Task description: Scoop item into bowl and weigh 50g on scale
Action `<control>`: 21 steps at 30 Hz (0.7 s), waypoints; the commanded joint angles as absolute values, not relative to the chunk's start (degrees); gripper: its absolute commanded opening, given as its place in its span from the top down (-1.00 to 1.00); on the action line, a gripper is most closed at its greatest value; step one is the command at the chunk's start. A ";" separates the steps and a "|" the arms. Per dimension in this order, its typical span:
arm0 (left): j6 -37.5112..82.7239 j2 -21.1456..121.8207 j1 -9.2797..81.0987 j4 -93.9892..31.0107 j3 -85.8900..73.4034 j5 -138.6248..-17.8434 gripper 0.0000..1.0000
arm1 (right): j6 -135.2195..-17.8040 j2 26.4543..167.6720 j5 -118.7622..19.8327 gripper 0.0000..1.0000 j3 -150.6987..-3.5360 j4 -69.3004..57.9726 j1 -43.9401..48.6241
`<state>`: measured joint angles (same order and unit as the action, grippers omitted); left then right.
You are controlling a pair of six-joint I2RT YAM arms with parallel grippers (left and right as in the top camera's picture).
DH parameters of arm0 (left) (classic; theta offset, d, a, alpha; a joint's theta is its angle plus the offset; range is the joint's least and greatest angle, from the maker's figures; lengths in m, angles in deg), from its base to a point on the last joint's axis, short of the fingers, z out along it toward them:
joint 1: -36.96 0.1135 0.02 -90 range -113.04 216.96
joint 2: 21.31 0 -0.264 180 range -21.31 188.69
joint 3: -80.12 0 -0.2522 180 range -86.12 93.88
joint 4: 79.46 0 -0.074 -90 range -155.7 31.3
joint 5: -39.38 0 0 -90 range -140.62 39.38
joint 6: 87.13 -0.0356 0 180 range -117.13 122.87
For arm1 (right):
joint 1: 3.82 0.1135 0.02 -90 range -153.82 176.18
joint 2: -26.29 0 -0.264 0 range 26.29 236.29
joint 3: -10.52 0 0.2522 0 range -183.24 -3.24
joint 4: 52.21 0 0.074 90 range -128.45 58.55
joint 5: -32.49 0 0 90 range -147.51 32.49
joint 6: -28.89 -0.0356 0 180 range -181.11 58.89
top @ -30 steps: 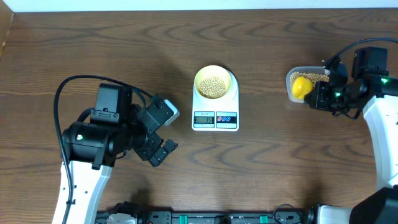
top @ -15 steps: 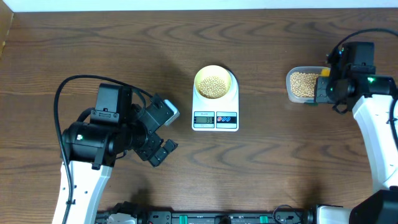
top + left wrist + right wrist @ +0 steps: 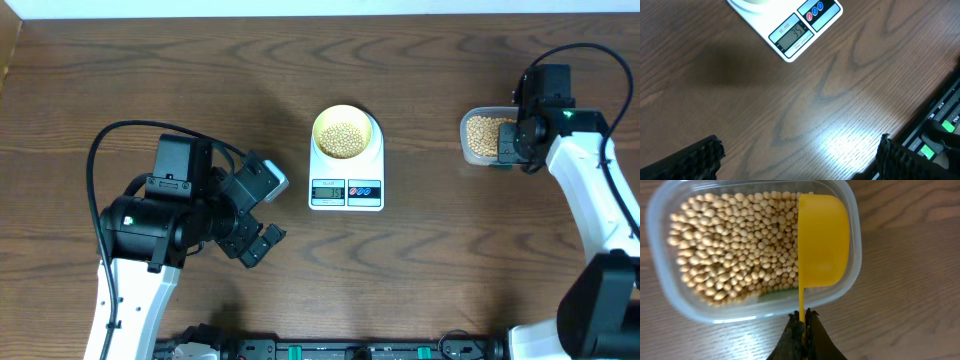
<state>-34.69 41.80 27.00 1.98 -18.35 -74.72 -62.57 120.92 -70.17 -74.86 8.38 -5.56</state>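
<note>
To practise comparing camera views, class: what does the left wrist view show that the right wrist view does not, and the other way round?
Only the left wrist view shows the white rectangular digital scale, its display reading 35, and the open left gripper. Only the right wrist view shows the clear plastic tub of small round beige beans and the yellow plastic scoop, its handle pinched in the right gripper. Both show the brown wooden table.

Looking like a robotics lab bench, wood-grain table, black cable looping at left, green-lit electronics rail running along near edge.
</note>
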 commanded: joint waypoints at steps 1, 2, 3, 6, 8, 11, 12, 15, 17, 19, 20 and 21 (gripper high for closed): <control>-35.26 41.52 27.24 2.20 -17.63 -75.63 -0.99 | -62.13 123.56 -72.40 0.98 -75.01 7.96 -5.08; -35.26 41.52 27.24 2.20 -17.63 -75.63 -1.00 | -62.13 124.29 -72.40 0.98 -75.01 7.96 -5.08; -35.26 41.52 27.24 2.20 -17.63 -75.63 -1.00 | -62.13 125.05 -72.40 0.98 -75.01 7.96 -5.10; -35.26 41.52 27.24 2.20 -17.63 -75.61 -1.00 | -62.15 127.46 -72.32 0.98 -75.01 7.92 -4.82; -35.26 41.52 27.24 2.20 -17.63 -75.61 -0.99 | -62.13 128.31 -71.22 0.98 -75.01 7.90 -4.42; -35.26 41.52 27.24 2.20 -17.63 -75.63 -1.00 | -61.89 128.53 -67.18 0.98 -75.01 7.77 -3.75; -35.26 41.50 27.24 2.20 -17.63 -75.63 -1.00 | -61.17 128.42 -64.93 0.98 -75.03 7.64 -3.59; -35.26 41.52 27.24 2.20 -17.63 -75.63 -0.99 | -60.60 128.18 -59.90 0.98 -75.03 7.48 -3.55; -35.26 41.52 27.24 2.20 -17.63 -75.63 -1.00 | -60.62 128.15 -58.09 0.98 -75.05 7.55 -3.57; -35.26 41.52 27.24 2.20 -17.63 -75.63 -1.00 | -60.62 128.15 -57.10 0.98 -75.07 7.61 -3.59; -35.26 41.52 27.24 2.20 -17.63 -75.63 -1.00 | -60.62 128.13 -56.56 0.98 -75.12 7.64 -3.64; -35.26 41.52 27.24 2.20 -17.63 -75.61 -1.00 | -60.62 128.07 -55.29 0.98 -75.20 7.68 -3.79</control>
<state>-34.69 41.80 27.00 1.98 -18.35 -74.72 -61.45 127.19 -64.40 -75.10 6.89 -4.44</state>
